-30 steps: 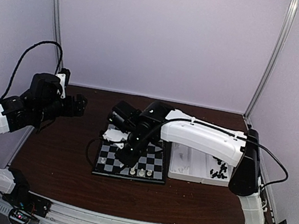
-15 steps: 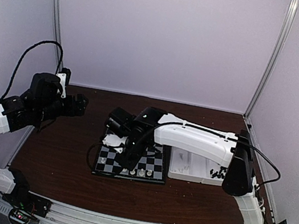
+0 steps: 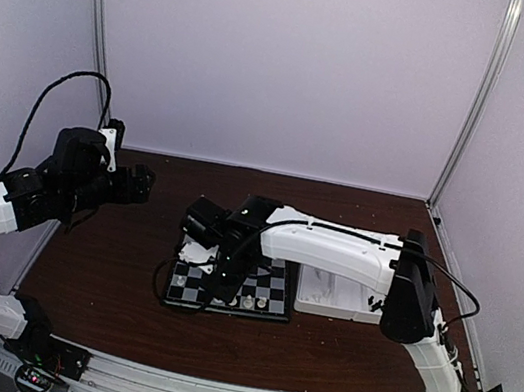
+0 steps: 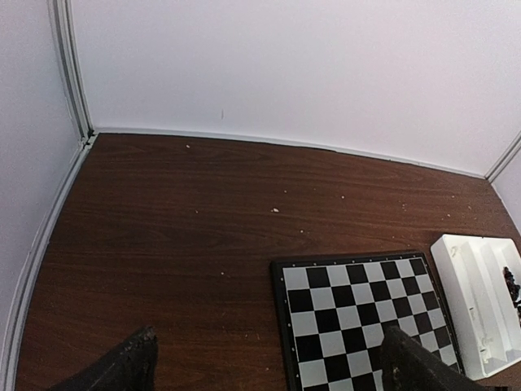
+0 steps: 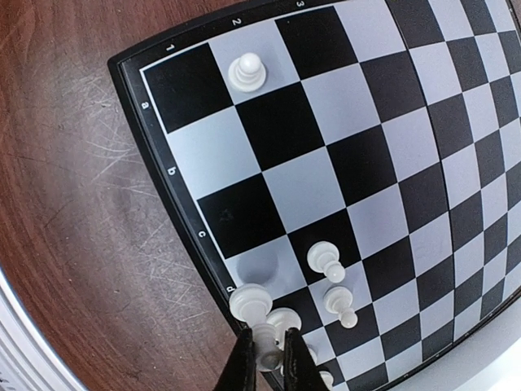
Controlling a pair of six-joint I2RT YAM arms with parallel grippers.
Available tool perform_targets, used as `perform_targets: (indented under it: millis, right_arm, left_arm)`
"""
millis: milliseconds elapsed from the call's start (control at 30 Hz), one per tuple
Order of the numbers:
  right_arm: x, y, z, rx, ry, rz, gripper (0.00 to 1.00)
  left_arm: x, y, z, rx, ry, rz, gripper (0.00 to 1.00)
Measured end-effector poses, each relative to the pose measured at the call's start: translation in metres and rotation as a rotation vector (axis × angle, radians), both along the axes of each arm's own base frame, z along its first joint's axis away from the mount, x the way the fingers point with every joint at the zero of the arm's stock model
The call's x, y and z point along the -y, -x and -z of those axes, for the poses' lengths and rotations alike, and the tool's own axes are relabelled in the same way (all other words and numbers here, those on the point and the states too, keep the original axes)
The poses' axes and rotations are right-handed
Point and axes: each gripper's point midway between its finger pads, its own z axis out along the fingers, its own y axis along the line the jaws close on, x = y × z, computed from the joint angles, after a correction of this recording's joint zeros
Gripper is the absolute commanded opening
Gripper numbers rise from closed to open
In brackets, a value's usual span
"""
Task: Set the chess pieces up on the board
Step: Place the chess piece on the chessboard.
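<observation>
Far squares of board (image 5: 391,98) open to descent; white pieces (image 5: 326,261) crowd near-edge squares (right tool (image 5: 267,336), pinching white piece (image 5: 265,349), wedged among them). Right arm (image 3: 333,251) spans board; tray (image 3: 324,306) flanks right; surface (image 3: 97,269) open leftward.

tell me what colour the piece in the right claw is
White, clearest in the right wrist view, where the right claw pinches the chess piece.

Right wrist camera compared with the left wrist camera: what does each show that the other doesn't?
Only the right wrist view: white chess pieces standing on the board, another white piece pinched in the closed right jaws, rim letters and numbers. Only the left wrist view: the white tray holding black pieces, the back wall, wide-open left jaws. Both: the board and brown table.
</observation>
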Motion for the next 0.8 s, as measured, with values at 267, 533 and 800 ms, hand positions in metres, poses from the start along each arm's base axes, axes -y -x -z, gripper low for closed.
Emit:
perform_targets:
  millis: [267,533,800]
  right_arm:
    - [0.0006,-0.0052,0.0076,0.024,0.023,-0.002,0.00]
    - [-0.0038,-0.0085,0.0032,0.041,0.006,-0.006,0.00]
    - [-0.0044,-0.0087,0.0066,0.040,0.013,-0.017,0.00]
  left_arm:
    - [0.0000,0.0000,0.0001,0.001,-0.006,0.003,0.95]
    - [0.0005,-0.0008,0.0022,-0.004,-0.014,0.004,0.96]
    - [0.0009,-0.0013,0.0035,-0.007,-0.020,0.006,0.96]
